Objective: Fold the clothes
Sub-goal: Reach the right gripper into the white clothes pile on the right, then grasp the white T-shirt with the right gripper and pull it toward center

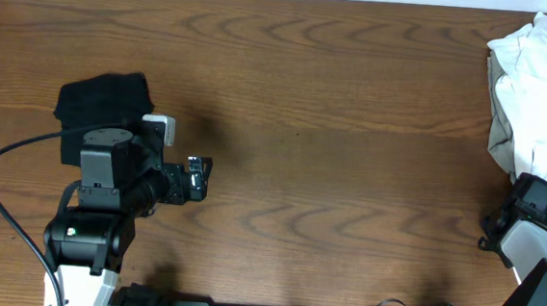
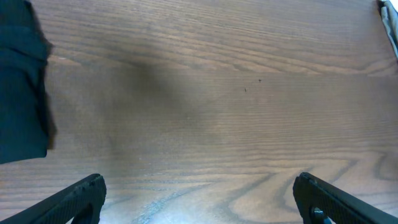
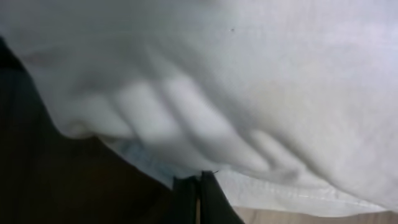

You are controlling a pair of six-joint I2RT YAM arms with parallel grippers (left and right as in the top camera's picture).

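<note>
Only right wrist shows jaws closed at T-shirt (image 3: 249, 93).

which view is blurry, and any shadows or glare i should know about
Right wrist: the white clothes fill the frame from very close, soft and out of focus, with a dark area at lower left. Left wrist: the table grain is sharp, with a broad soft shadow at upper left. Overhead: sharp and evenly lit, though the white pile looks slightly washed out.
</note>
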